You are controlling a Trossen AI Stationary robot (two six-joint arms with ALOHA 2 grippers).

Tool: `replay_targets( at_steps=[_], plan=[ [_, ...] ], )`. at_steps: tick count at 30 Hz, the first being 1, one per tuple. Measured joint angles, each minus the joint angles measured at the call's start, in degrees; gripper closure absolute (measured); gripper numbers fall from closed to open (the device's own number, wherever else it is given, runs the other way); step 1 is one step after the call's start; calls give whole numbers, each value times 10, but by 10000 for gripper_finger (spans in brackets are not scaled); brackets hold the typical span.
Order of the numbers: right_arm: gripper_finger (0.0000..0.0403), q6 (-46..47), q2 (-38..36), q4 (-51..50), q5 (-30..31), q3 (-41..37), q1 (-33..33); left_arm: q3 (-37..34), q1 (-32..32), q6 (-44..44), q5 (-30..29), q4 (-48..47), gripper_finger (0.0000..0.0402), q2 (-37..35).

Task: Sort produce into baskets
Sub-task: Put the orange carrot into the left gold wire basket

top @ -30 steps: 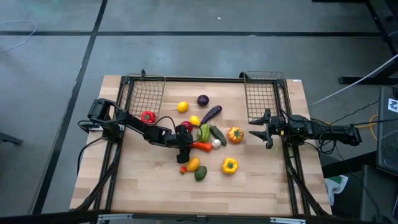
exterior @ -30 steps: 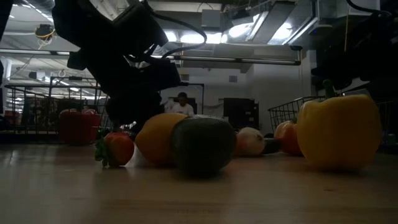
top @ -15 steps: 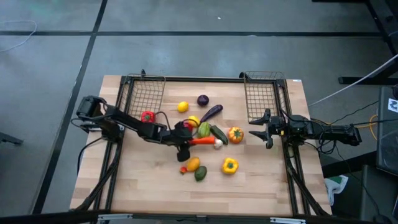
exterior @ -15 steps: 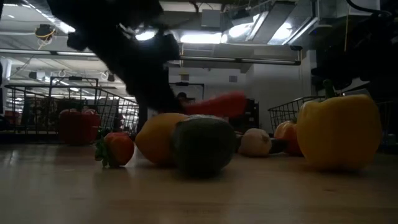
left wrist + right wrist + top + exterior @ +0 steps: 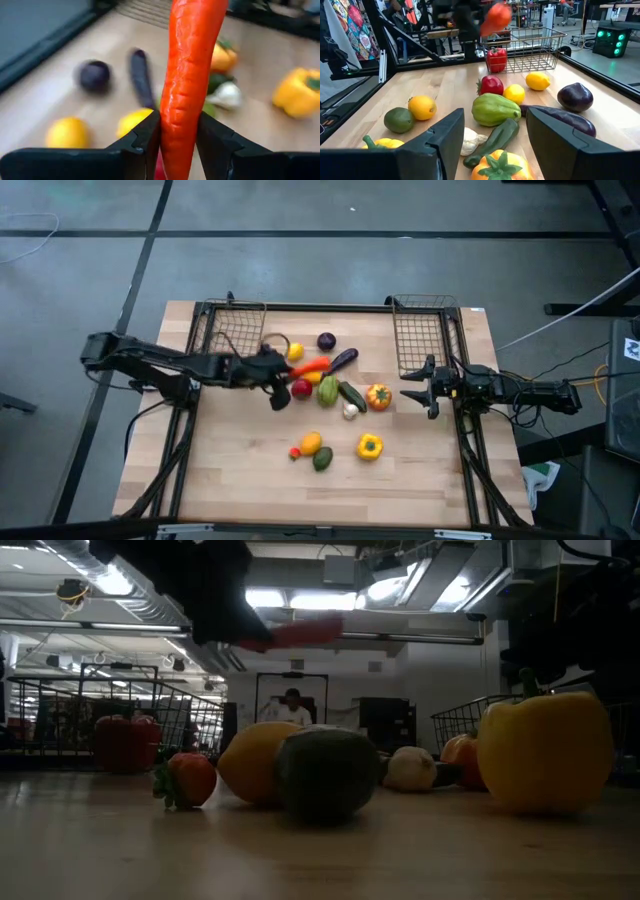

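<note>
Left gripper (image 5: 290, 370) fingers (image 5: 142, 142) clamp the carrot (image 5: 189, 75) at its lower third, one on each side; the rest sticks out past the tips, lifted above the produce pile at desk (image 5: 240, 480) centre. Right gripper (image 5: 412, 387) waits at 3 o'clock below the right basket (image 5: 420, 335), fingers apart, holding nothing.

The left hand (image 5: 283, 370) now holds the carrot (image 5: 311, 366) clear of the desk (image 5: 420, 480), where a second ago it was down in the pile at the carrot. It has lifted and drawn back toward the left basket (image 5: 232, 330), the arm stretching out leftward. In the low view the carrot (image 5: 296, 634) has risen from behind the lemon (image 5: 258, 762) to high above it.
</note>
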Motion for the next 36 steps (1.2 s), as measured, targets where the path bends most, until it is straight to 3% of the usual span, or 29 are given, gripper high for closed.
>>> replay_targets(
  at_steps=[8,16,25,36],
  plan=[
    [189,0,0,0,0,0,0,0,59,-9,-91,-115,291,-113],
    [189,0,0,0,0,0,0,0,123,-28,-123,-231,290,-179],
    [189,0,0,-1,0,0,0,0,179,-99,-124,-391,290,-182],
    [189,0,0,-1,0,0,0,-19,211,-176,-117,-500,290,-182]
  ],
)
